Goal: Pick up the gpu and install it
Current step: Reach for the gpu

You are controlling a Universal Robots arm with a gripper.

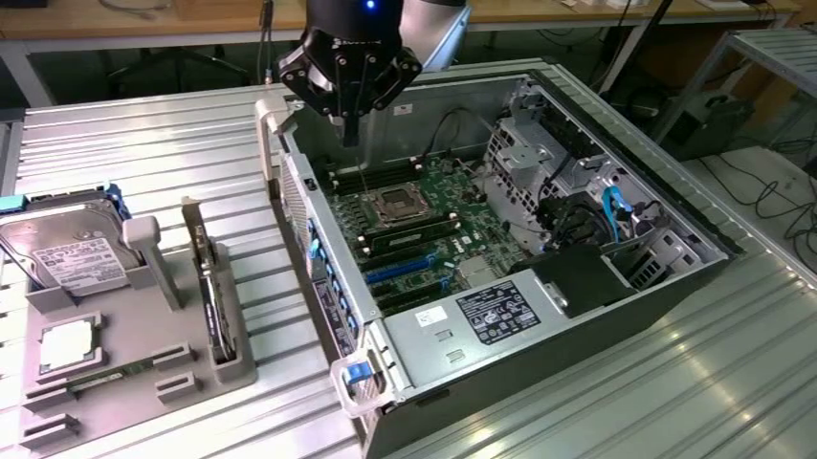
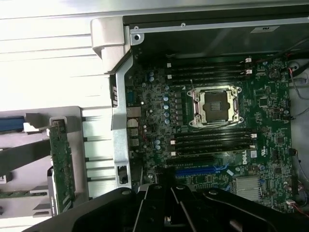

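We've got the gripper (image 1: 350, 129) pressed shut and empty above the open case (image 1: 537, 406), gpu (image 1: 212, 287) on edge in the holder (image 1: 141, 356), exterior view's left, likely kept upright for an easy pinch.

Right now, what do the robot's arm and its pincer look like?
The pincer is black: angular linkage bars narrowing to slim fingers. A small blue light glows on its round black base. The arm behind it is pale silver-grey.
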